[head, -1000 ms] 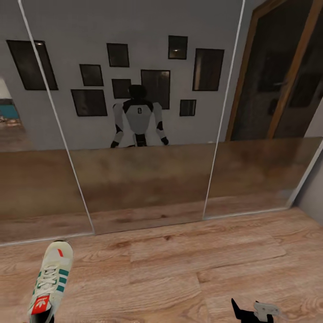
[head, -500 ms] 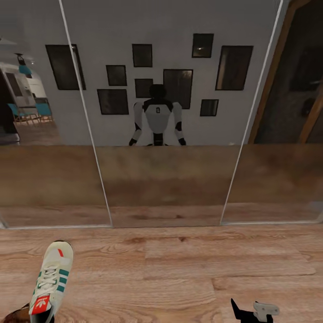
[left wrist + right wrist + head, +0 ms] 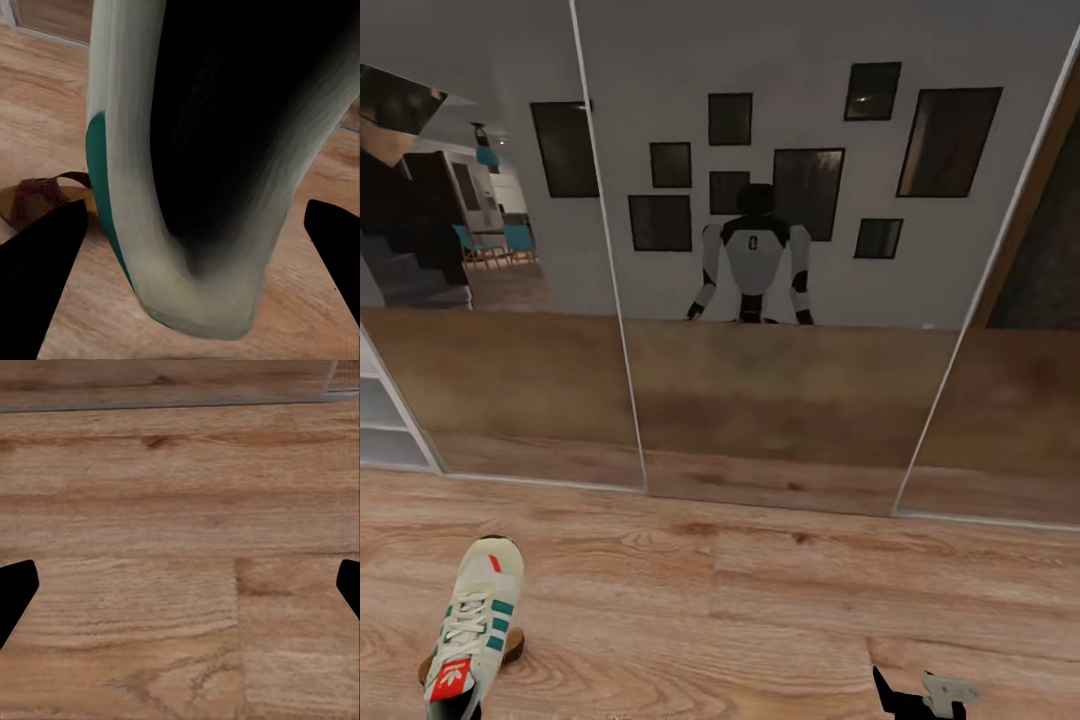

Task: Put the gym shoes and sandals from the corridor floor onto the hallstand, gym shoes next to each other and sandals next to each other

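A white gym shoe (image 3: pixel 472 625) with green stripes and a red-orange tongue patch hangs at the lower left of the head view, toe pointing away, with my left gripper (image 3: pixel 195 214) shut on it. In the left wrist view its heel and dark opening (image 3: pixel 217 127) sit between the two fingers. A reddish-brown sandal (image 3: pixel 512 647) lies on the corridor floor (image 3: pixel 760 610) just beneath and beside the shoe; the left wrist view shows this sandal (image 3: pixel 34 199) too. My right gripper (image 3: pixel 918 696) hovers low over bare planks, open and holding nothing.
A mirrored wall of tall panels (image 3: pixel 760 400) stands straight ahead, reflecting the robot and framed pictures. Pale-grey shelf tiers (image 3: pixel 382 425) show at the far left edge. A wooden door frame (image 3: pixel 1040 190) is at the right.
The camera has turned left, so the mirror panels slid right in the picture. The grey shelf tiers and the sandal came into view. The gym shoe stays held in my left gripper.
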